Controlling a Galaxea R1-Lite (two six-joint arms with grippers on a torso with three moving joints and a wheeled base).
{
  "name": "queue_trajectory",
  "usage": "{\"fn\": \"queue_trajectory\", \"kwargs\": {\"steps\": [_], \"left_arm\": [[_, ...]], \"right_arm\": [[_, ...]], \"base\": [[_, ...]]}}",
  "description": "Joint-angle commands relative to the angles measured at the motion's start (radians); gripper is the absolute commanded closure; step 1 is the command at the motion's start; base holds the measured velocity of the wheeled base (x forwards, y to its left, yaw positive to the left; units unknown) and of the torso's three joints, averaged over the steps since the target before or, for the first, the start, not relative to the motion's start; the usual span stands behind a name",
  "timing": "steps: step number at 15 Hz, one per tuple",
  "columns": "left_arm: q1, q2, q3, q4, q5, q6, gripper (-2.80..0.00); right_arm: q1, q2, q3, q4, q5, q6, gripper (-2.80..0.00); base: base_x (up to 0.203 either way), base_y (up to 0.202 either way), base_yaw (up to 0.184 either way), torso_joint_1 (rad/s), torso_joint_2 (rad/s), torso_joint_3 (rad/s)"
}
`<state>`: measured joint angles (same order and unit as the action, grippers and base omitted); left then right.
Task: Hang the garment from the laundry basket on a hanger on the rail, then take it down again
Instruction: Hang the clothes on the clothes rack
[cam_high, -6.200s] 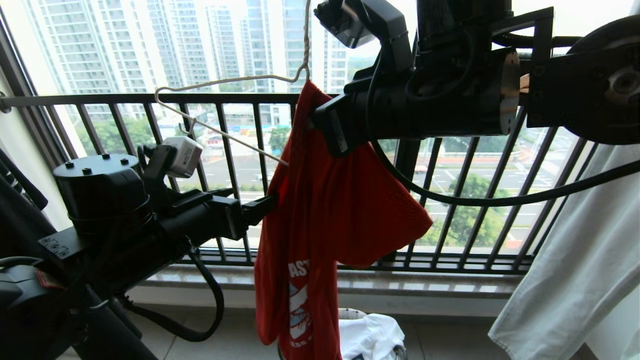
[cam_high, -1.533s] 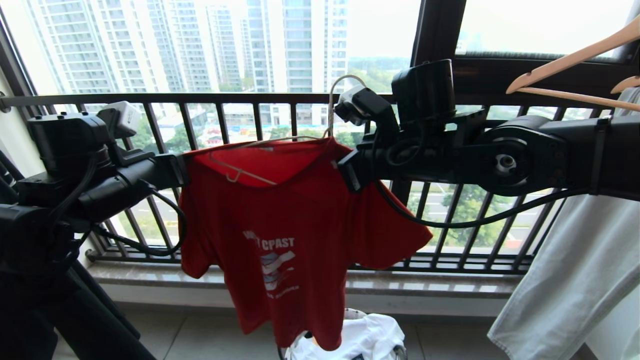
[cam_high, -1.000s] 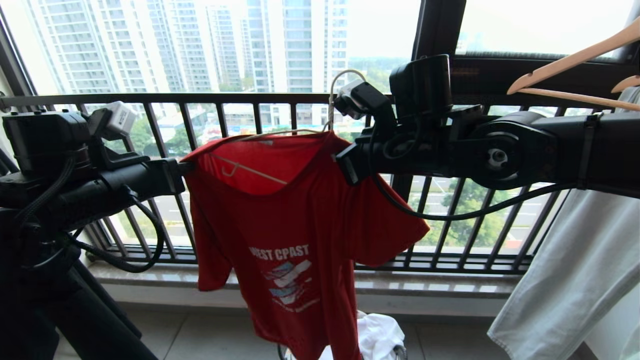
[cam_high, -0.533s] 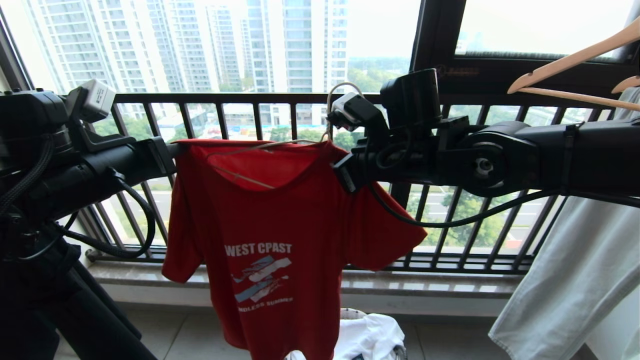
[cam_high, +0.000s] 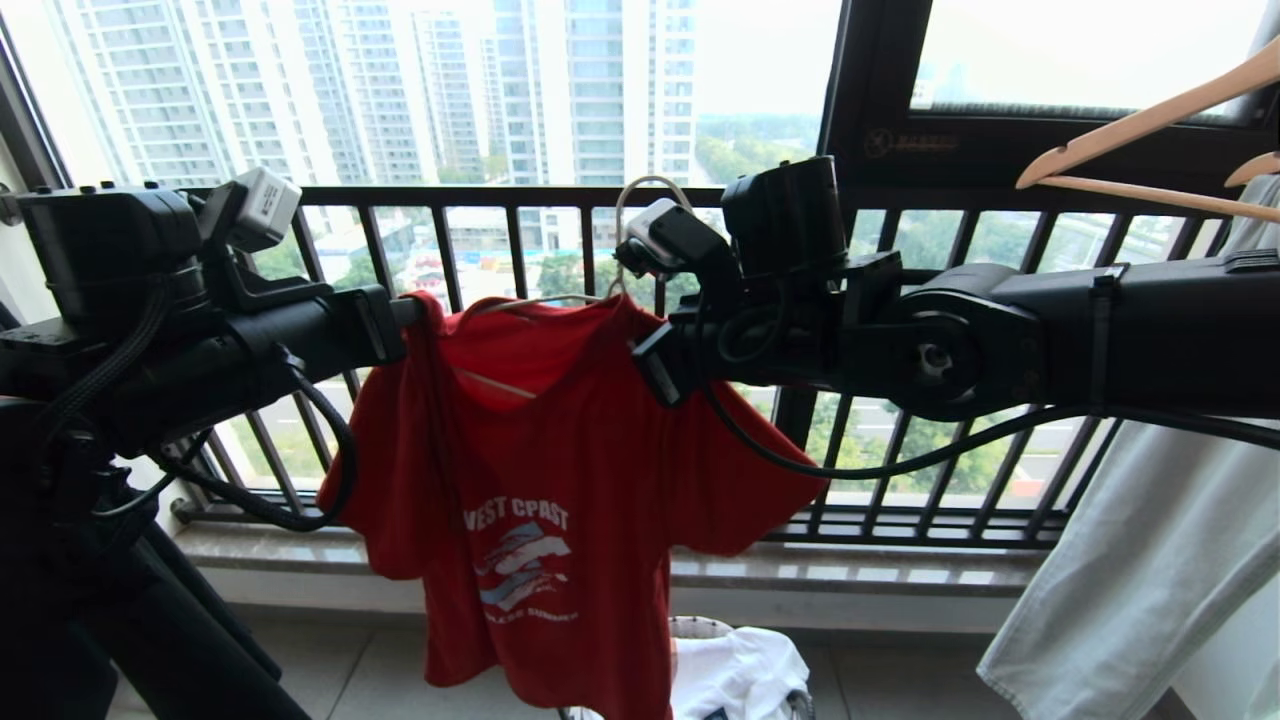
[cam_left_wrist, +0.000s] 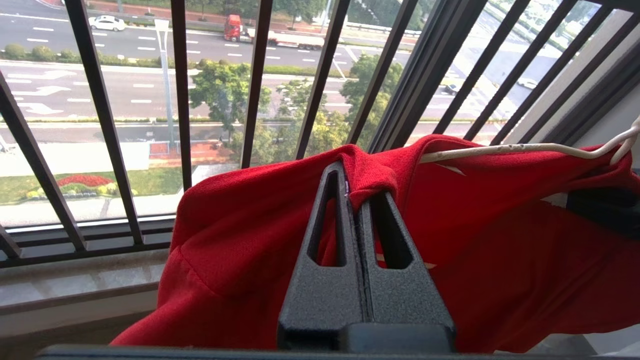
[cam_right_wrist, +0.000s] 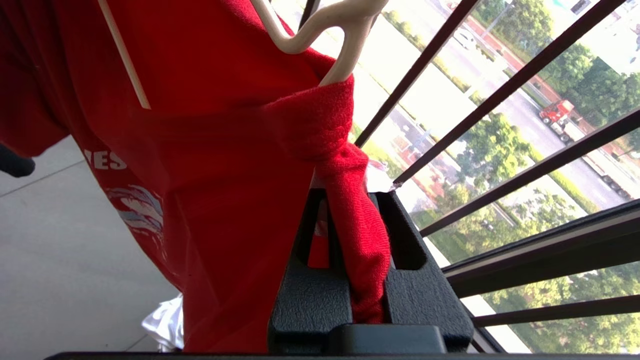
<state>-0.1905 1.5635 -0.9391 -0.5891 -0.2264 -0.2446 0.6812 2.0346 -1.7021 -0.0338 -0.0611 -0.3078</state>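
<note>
The garment (cam_high: 540, 470), a red T-shirt with white lettering, hangs spread between my two grippers on the cream wire hanger (cam_high: 640, 190), whose hook stands free above the collar. My left gripper (cam_high: 415, 310) is shut on one shoulder. The left wrist view shows that gripper (cam_left_wrist: 357, 192) pinching a fold of the garment (cam_left_wrist: 240, 235) beside the hanger wire (cam_left_wrist: 500, 147). My right gripper (cam_high: 640, 365) is shut on the other shoulder. In the right wrist view that gripper (cam_right_wrist: 352, 200) holds bunched garment cloth (cam_right_wrist: 225, 175) below the hanger (cam_right_wrist: 320, 35). The laundry basket (cam_high: 697, 627) peeks out below the hem. The rail is out of view.
The black barred window railing (cam_high: 500, 195) runs close behind the shirt. Light-wood hangers (cam_high: 1140, 120) and a pale garment (cam_high: 1150, 560) hang at the right. White clothing (cam_high: 745, 670) lies in the basket. My left arm fills the left side.
Both grippers have drawn closer together, the left moving right, the right moving left and a little down. The shirt, stretched flat half a second ago, now sags and bunches between them.
</note>
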Motion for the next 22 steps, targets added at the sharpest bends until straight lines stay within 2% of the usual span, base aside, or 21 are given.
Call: {"fn": "queue_trajectory", "kwargs": {"steps": [1,5,7,9,11,14,16,18,20,22], "left_arm": [[-0.021,0.058,-0.073,-0.002,0.000,0.001,0.00],[-0.057,0.071,-0.198,0.065,0.011,0.012,0.00],[-0.085,0.072,-0.255,0.124,0.021,0.044,0.00],[-0.114,0.106,-0.327,0.146,0.072,0.091,0.00],[-0.124,0.140,-0.394,0.199,0.123,0.209,0.00],[-0.127,0.156,-0.456,0.270,0.146,0.273,0.00],[-0.106,0.150,-0.466,0.329,0.162,0.316,0.00],[-0.044,0.123,-0.466,0.377,0.190,0.344,0.00],[0.001,0.096,-0.479,0.428,0.194,0.423,0.00],[0.006,0.095,-0.499,0.434,0.205,0.478,0.00]], "right_arm": [[0.016,0.034,0.001,-0.043,0.002,0.004,0.00],[0.018,0.084,0.001,-0.141,0.024,0.050,0.00],[0.017,0.090,0.002,-0.160,0.046,0.081,0.00],[0.017,0.091,0.014,-0.175,0.052,0.108,0.00],[0.015,0.081,0.041,-0.181,0.053,0.115,0.00],[0.017,0.066,0.085,-0.263,0.058,0.145,0.00],[0.011,0.052,0.115,-0.285,0.058,0.148,0.00],[-0.005,0.034,0.154,-0.293,0.059,0.149,0.00],[-0.014,0.023,0.193,-0.305,0.062,0.150,0.00],[-0.020,0.019,0.239,-0.359,0.067,0.147,0.00]], "base": [[0.000,0.000,0.000,0.000,0.00,0.000],[0.000,0.000,0.000,0.000,0.00,0.000],[0.000,0.000,0.000,0.000,0.00,0.000],[0.000,0.000,0.000,0.000,0.00,0.000],[0.000,0.000,0.000,0.000,0.00,0.000],[0.000,0.000,0.000,0.000,0.00,0.000],[0.000,0.000,0.000,0.000,0.00,0.000],[0.000,0.000,0.000,0.000,0.00,0.000],[0.000,0.000,0.000,0.000,0.00,0.000],[0.000,0.000,0.000,0.000,0.00,0.000]]}}
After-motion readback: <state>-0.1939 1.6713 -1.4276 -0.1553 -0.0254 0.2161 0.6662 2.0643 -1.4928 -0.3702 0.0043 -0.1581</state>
